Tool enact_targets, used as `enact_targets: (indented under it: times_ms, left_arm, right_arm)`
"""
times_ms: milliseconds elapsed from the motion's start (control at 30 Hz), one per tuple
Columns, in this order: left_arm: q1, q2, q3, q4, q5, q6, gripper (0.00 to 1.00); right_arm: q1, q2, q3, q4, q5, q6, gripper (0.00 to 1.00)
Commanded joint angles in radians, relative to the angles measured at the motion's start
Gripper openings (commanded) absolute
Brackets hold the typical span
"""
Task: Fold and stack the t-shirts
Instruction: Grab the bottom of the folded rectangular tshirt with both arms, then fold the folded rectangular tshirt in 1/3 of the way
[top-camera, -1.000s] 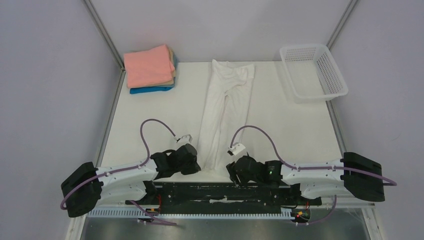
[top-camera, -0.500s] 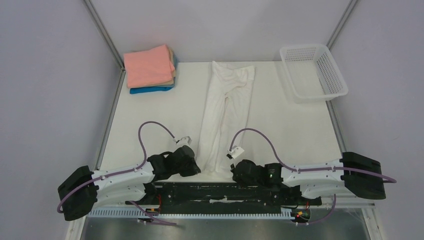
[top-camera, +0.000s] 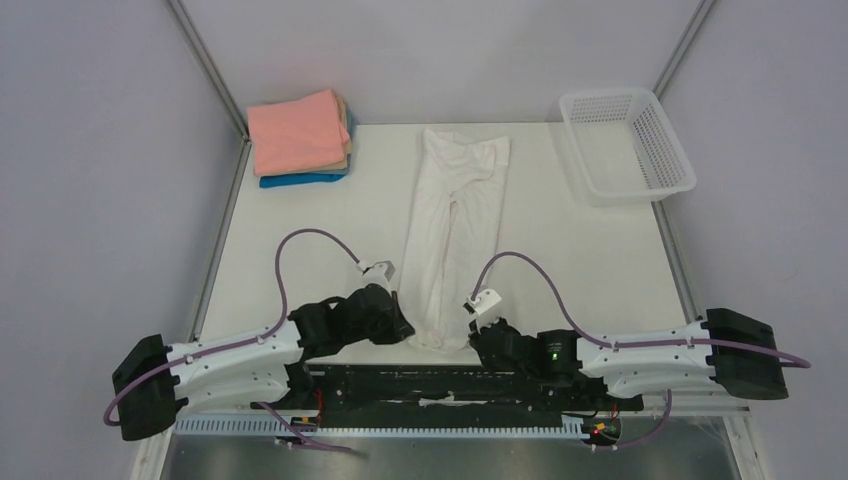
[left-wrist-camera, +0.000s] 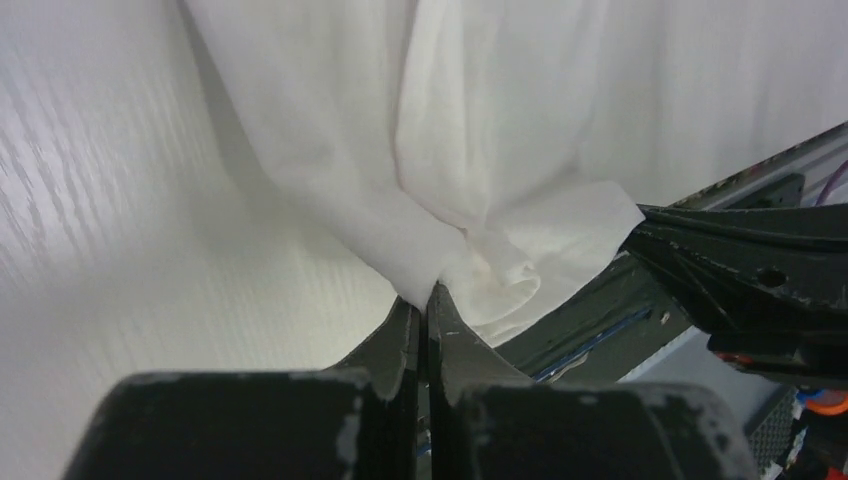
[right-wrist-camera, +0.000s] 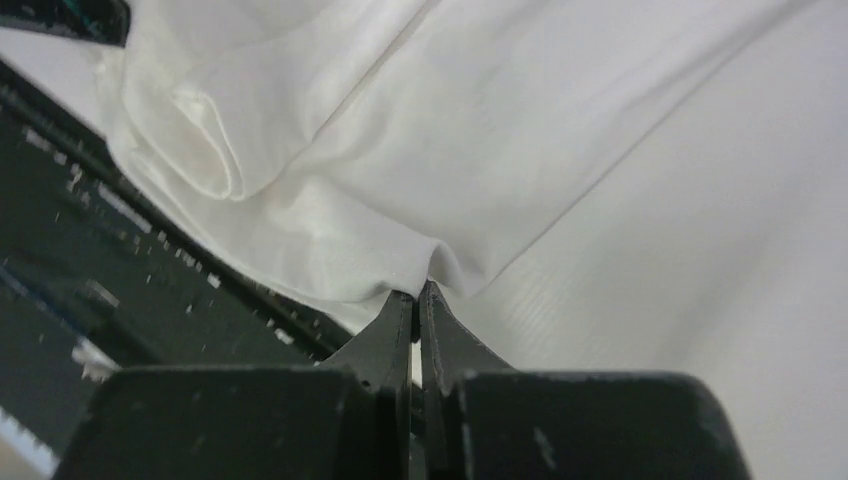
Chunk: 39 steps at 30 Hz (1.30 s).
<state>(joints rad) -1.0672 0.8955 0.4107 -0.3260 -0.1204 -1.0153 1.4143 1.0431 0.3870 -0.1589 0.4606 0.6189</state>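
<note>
The white cloth (top-camera: 452, 215) is laid on the worktop (top-camera: 320, 220) with its long axis running away from the arms. Its near edge is pinched at one corner by the left end effector (left-wrist-camera: 424, 298) and at the other by the right end effector (right-wrist-camera: 416, 292). The stack (top-camera: 298, 140) is seen far left.

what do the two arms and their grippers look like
Left arm and right arm: white link shells, black joint housings. A purple cable loops along each. The right one shows a green light. Fingers are black and tapered.
</note>
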Motion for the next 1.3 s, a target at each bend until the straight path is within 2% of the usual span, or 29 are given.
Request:
enact_targets:
  times_ms: [0, 167, 233, 300, 400, 600, 733, 900, 1267]
  left_arm:
    - [0.039, 0.091, 0.172, 0.023, -0.132, 0.103, 0.02]
    - [0.172, 0.24, 0.322, -0.003, -0.129, 0.166, 0.02]
    - [0.222, 0.288, 0.344, 0.056, -0.107, 0.18, 0.02]
    - [0.26, 0.334, 0.375, 0.111, -0.081, 0.187, 0.02]
    - [0.298, 0.404, 0.442, 0.12, -0.097, 0.21, 0.02]
    - [0.373, 0.551, 0.568, 0.166, -0.063, 0.315, 0.02]
    - [0.429, 0.67, 0.662, 0.173, 0.041, 0.383, 0.02]
    - [0.473, 0.8, 0.784, 0.129, 0.049, 0.41, 0.02]
    - [0.536, 1.023, 0.922, 0.171, 0.128, 0.429, 0.02]
  right_arm:
    - [-0.016, -0.039, 0.088, 0.004, 0.344, 0.001, 0.0]
    - [-0.13, -0.055, 0.105, 0.097, 0.465, -0.099, 0.0]
    - [-0.201, -0.051, 0.099, 0.179, 0.428, -0.146, 0.0]
    - [-0.278, -0.036, 0.081, 0.292, 0.329, -0.202, 0.0]
    - [-0.372, 0.028, 0.109, 0.369, 0.237, -0.267, 0.0]
    - [-0.506, 0.146, 0.17, 0.446, 0.135, -0.321, 0.0]
    - [-0.584, 0.185, 0.174, 0.512, 0.069, -0.348, 0.0]
    - [-0.674, 0.275, 0.216, 0.557, -0.008, -0.368, 0.0]
    - [-0.812, 0.486, 0.298, 0.642, -0.117, -0.349, 0.02]
